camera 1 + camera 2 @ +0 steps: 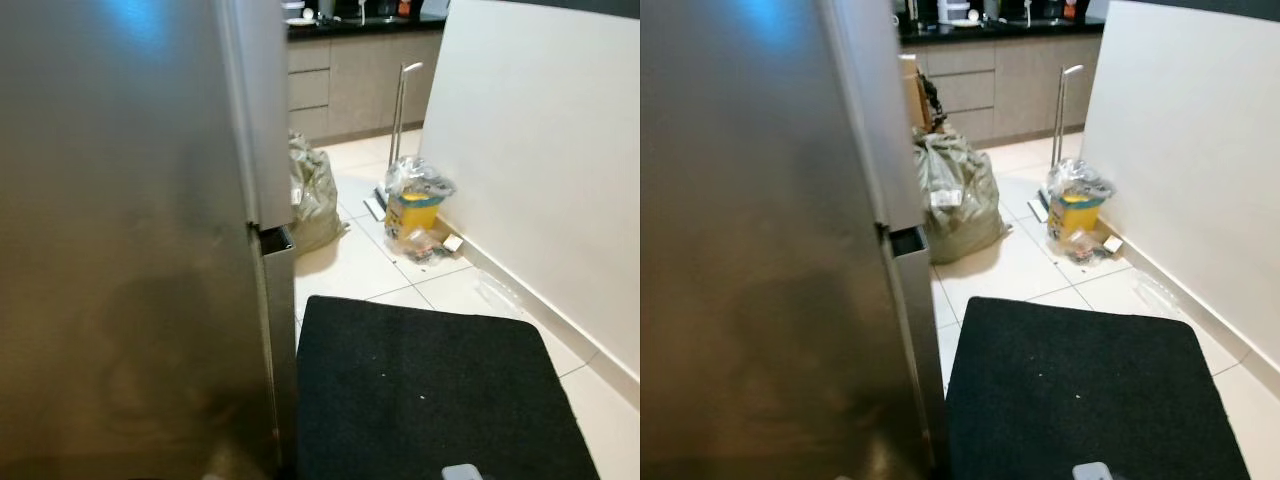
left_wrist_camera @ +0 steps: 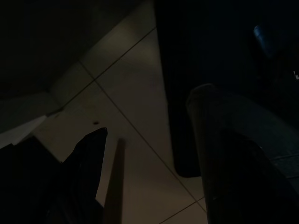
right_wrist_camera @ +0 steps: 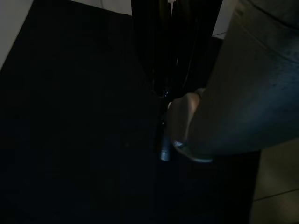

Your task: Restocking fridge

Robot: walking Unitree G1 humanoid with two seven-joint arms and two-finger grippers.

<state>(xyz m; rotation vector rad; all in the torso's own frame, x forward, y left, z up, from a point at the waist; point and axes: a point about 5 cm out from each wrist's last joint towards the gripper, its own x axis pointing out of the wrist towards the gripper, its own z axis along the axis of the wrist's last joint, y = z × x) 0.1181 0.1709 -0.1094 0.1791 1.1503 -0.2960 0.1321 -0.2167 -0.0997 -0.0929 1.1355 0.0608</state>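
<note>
We stand close against the stainless-steel fridge (image 1: 130,250), its doors shut, a black floor mat (image 1: 430,390) spread on the pale tiles beside it. Past the door edge slumps a grey-green sack (image 1: 958,195) with a white label too small for us to read. A yellow container wrapped in clear plastic (image 1: 415,205) sits by the white wall (image 1: 540,150), an upright metal handle just behind it; no writing on it is legible. Both arms hang over the floor in deep shade. We cannot tell how the left claw stands; the right one is closed.
</note>
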